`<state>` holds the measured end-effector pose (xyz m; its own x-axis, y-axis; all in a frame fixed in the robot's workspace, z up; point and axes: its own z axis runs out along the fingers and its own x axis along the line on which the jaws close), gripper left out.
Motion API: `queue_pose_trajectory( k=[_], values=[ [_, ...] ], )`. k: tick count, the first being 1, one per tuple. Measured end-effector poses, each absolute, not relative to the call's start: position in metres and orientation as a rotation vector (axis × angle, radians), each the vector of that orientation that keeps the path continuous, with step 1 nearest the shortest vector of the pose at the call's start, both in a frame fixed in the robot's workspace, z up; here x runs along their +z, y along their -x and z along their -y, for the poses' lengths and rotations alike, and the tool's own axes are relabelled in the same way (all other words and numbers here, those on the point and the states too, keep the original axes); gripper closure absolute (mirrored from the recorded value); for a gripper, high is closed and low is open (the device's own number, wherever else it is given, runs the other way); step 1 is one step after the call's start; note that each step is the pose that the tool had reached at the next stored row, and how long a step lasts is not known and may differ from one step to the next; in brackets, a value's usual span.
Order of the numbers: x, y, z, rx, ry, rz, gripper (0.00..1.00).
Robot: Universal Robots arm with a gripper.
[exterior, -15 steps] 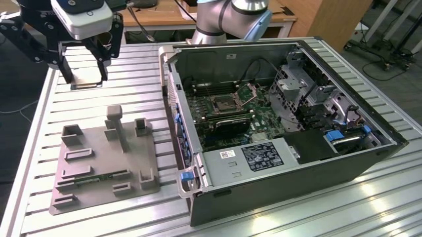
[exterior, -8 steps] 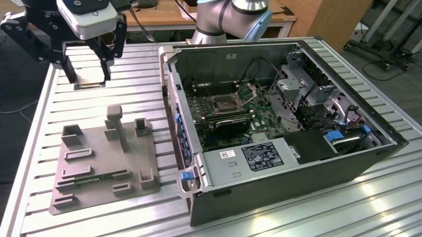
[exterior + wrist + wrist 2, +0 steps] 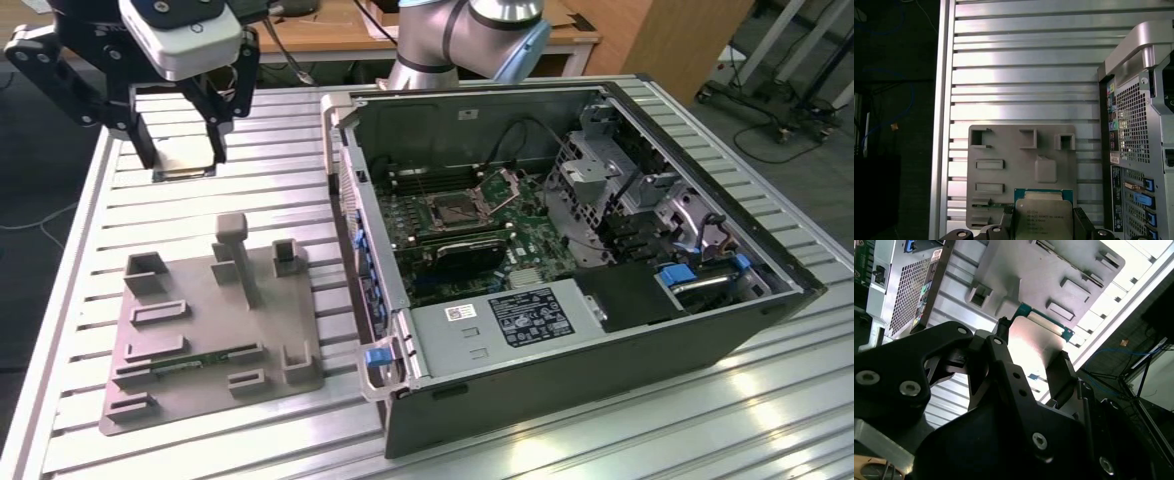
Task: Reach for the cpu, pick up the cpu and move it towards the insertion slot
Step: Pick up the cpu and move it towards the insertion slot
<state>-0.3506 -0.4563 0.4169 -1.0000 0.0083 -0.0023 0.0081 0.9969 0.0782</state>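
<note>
- The pincer [image 3: 180, 160] is pinching the cpu [image 3: 187, 155] by two opposite edges. In the exterior view it hangs above the bare worktop [image 3: 134, 215] at about 10 o'clock of the scene, clear of the grey tray [image 3: 200, 300].
- The insertion slot [image 3: 447, 210] lies inside the open computer case [image 3: 601, 330], toward 4 o'clock from the pincer and well apart from it. Over such a long carry, a jolt could, I judge, let the thin chip slide out between the fingers [image 3: 1061, 371].
- In the second wrist view the cpu [image 3: 1034, 347] is held by narrow edge contact only. A slight tilt there would likely bring it to the socket askew and put the contacts at risk.
- The case's near wall [image 3: 350, 190] stands between the pincer and the slot, so too low a path risks striking it.
- The hinged bracket [image 3: 514, 185] stands raised at the slot's 2 o'clock side, with cables [image 3: 527, 135] near. The wide pincer body could catch either.
- In the first wrist view the cpu [image 3: 1043, 217] sits square between the fingers, so a knock seems likelier than a drop.
</note>
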Motion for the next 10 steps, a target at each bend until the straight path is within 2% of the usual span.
queue_pose_trajectory(
  k=[10],
  values=[
    [0.4158,0.3462,0.4563,0.123,-0.013,-3.137,0.46]
  ],
)
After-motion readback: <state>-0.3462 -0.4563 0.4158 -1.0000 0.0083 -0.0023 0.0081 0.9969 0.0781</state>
